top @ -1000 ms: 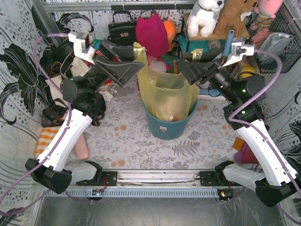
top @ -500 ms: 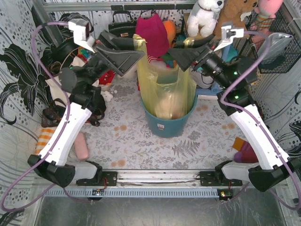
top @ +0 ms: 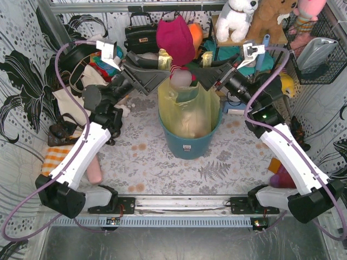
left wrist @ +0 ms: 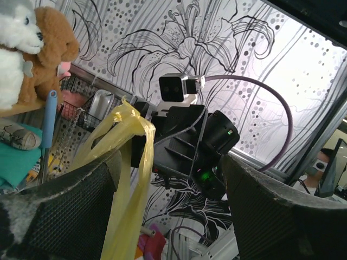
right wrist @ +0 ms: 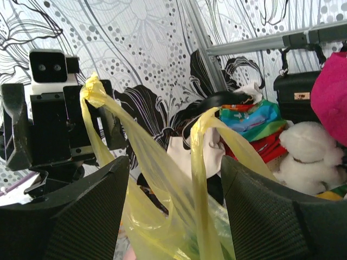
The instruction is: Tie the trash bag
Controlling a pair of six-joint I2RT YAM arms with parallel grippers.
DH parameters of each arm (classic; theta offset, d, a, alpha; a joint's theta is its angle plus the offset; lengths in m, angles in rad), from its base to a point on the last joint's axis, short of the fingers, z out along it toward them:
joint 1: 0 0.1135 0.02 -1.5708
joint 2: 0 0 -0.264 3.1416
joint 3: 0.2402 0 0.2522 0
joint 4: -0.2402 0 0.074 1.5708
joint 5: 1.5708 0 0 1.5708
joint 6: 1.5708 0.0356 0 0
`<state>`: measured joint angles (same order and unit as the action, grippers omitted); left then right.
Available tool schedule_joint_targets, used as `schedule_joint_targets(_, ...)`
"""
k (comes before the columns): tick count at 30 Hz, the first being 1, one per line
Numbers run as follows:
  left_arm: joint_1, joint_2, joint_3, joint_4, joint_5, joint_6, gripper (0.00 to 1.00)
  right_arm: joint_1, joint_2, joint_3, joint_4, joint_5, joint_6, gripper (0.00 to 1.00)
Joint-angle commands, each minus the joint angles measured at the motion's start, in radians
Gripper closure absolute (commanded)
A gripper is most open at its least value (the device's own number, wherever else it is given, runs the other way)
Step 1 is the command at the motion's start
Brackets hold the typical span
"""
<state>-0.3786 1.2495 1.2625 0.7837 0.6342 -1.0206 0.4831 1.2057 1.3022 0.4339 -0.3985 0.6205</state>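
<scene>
The yellow-green trash bag (top: 187, 111) stands in the teal bin (top: 190, 145), with white paper showing through it. My left gripper (top: 158, 69) is open at the bag's upper left; a twisted bag handle (top: 161, 58) hangs over one finger. In the left wrist view the handle (left wrist: 130, 116) drapes over the left finger (left wrist: 70, 206) of the open left gripper (left wrist: 171, 162). My right gripper (top: 199, 73) is open at the bag's upper right. In the right wrist view one handle drapes over the right finger of the right gripper (right wrist: 174, 162), the other over a finger of the left gripper.
Plush toys and a black handbag (top: 141, 35) crowd the back behind the bin, with a magenta plush (top: 174, 38) just above the bag. A wire basket (top: 317, 51) hangs at the right. A pink object (top: 96, 169) and a striped cloth (top: 54, 160) lie at the left.
Both grippers have moved inward toward the bag's top and back. The bag, stretched tall before, still stands tall in the bin.
</scene>
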Motion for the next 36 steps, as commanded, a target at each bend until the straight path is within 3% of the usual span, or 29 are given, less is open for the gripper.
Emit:
schedule_joint_targets(1, 0.003, 0.018, 0.132, 0.012, 0.011, 0.011, 0.17, 0.002, 0.028, 0.107, 0.028, -0.008, -0.002, 0.32)
schedule_joint_targets(8, 0.004, 0.057, 0.305, -0.029, 0.047, 0.052, 0.16, 0.003, 0.101, 0.331, 0.017, -0.073, 0.003, 0.33)
schedule_joint_targets(17, 0.003, 0.006, 0.116, -0.028, 0.009, 0.066, 0.16, 0.003, 0.019, 0.166, -0.026, -0.053, -0.012, 0.32)
schedule_joint_targets(23, 0.004, -0.022, 0.074, -0.088, 0.019, 0.100, 0.16, 0.002, 0.009, 0.201, -0.189, -0.072, -0.037, 0.31)
schedule_joint_targets(36, 0.005, -0.103, 0.199, -0.594, -0.027, 0.394, 0.15, 0.002, -0.057, 0.335, -0.594, 0.050, -0.155, 0.27)
